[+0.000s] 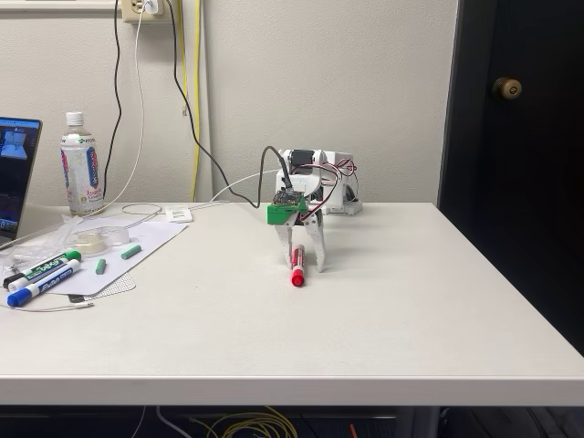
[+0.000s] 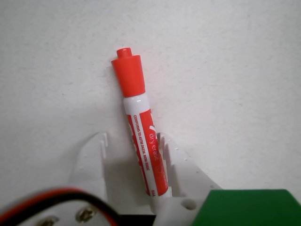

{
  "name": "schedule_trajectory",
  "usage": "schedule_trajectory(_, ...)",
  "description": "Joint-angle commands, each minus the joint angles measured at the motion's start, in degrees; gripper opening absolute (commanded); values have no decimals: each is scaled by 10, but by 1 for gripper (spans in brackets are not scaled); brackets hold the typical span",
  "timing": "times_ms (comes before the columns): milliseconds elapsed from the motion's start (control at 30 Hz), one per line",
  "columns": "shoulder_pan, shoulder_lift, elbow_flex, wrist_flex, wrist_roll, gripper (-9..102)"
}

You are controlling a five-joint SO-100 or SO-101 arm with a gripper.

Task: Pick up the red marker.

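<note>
The red marker (image 1: 297,272) lies flat on the white table (image 1: 383,301) in front of the arm, its red cap toward the camera in the fixed view. Seen from the wrist, the red marker (image 2: 141,136) has a white barrel with a red label, cap pointing up and away. My gripper (image 1: 308,265) is lowered to the table and straddles the barrel. The gripper (image 2: 131,137) is open: the barrel rests against the right finger (image 2: 176,165), while a gap separates it from the left finger (image 2: 91,160). The barrel's rear end is hidden under the gripper body.
At the table's left in the fixed view lie a green-capped marker (image 1: 46,266) and a blue-capped marker (image 1: 38,286) on a sheet, with loose green caps (image 1: 130,251), a tape roll (image 1: 91,239), a bottle (image 1: 80,166) and a laptop edge (image 1: 14,173). Cables hang behind the arm.
</note>
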Motion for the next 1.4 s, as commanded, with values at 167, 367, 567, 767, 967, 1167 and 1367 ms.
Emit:
schedule_trajectory(167,-10,6,-27,4,7,17)
schedule_trajectory(367,-10,7,-28,4,7,12)
schedule_trajectory(567,-10,8,-28,4,8,8)
schedule_trajectory(767,-10,11,-28,4,10,6)
schedule_trajectory(967,-10,11,-28,4,10,6)
schedule_trajectory(1167,-10,11,-29,4,10,7)
schedule_trajectory(1367,-11,11,-29,4,11,10)
